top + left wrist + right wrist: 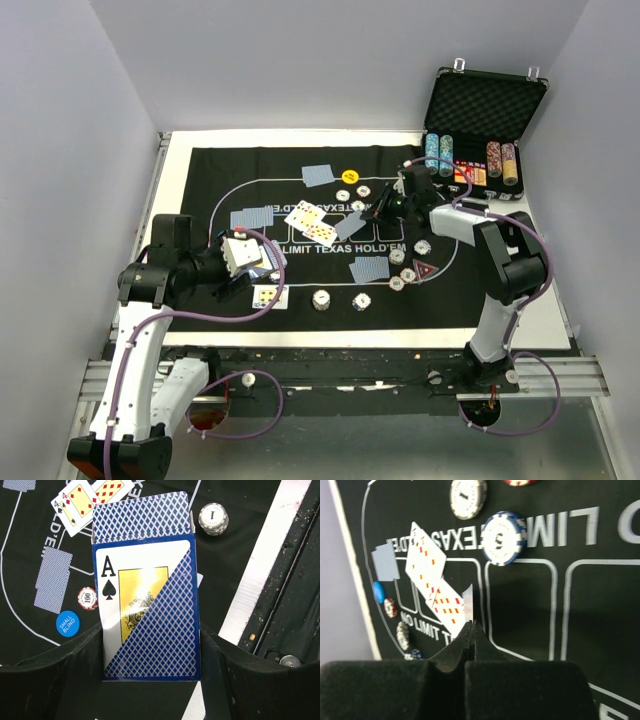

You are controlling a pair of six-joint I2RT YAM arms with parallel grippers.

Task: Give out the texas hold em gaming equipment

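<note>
gripping deck box (150, 595) in left gripper (151, 647) at 8 o'clock, right gripper (471, 626) pressed together; cards (310, 220), chips (321, 299) largely dealt, more in case (485, 105).

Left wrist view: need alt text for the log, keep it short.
The left gripper holds a blue deck box with an ace of spades on its front, top flap open. Behind it on the black mat lie two face-up cards, several face-down cards, a blue small blind disc, a 100 chip and a white chip stack.
</note>
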